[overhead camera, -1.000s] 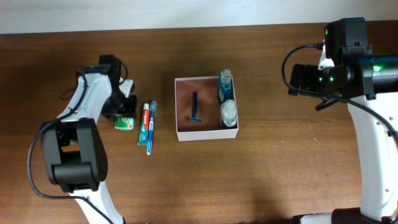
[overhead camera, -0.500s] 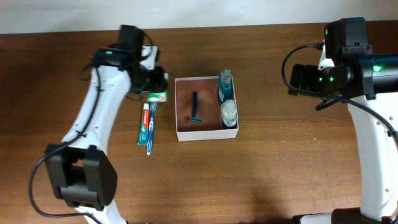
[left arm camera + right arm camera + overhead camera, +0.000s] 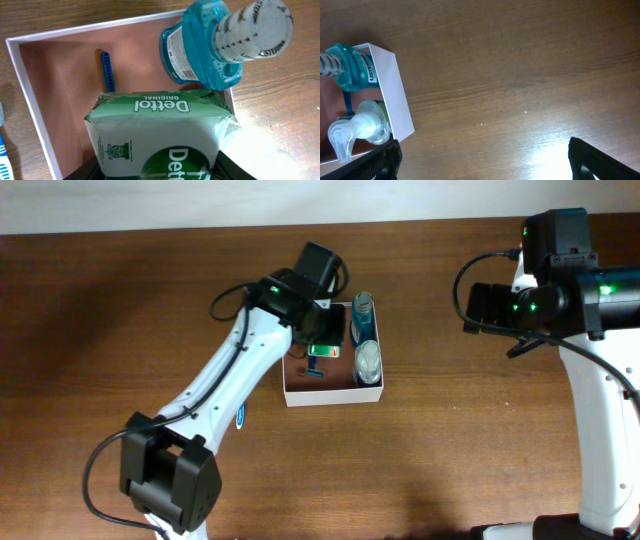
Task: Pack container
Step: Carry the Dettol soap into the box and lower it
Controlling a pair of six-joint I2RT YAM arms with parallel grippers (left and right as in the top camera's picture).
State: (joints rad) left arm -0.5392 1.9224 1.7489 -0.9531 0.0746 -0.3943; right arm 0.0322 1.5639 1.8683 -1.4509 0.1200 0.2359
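Left end effector point(image 3: 159, 172) mostly behind Dettol soap pack point(image 3: 155, 127), pack's bottom off-frame.

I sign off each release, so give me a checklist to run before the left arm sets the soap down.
1. Grasp: left gripper holds soap pack: ok.
2. Position: soap pack over the container, inside its walls: ok.
3. Landing floor free: not ok, razor runs under the pack.
4. Gap to mouthwash bottle: cannot tell.
5. Other arm: right gripper open, away from container: ok.
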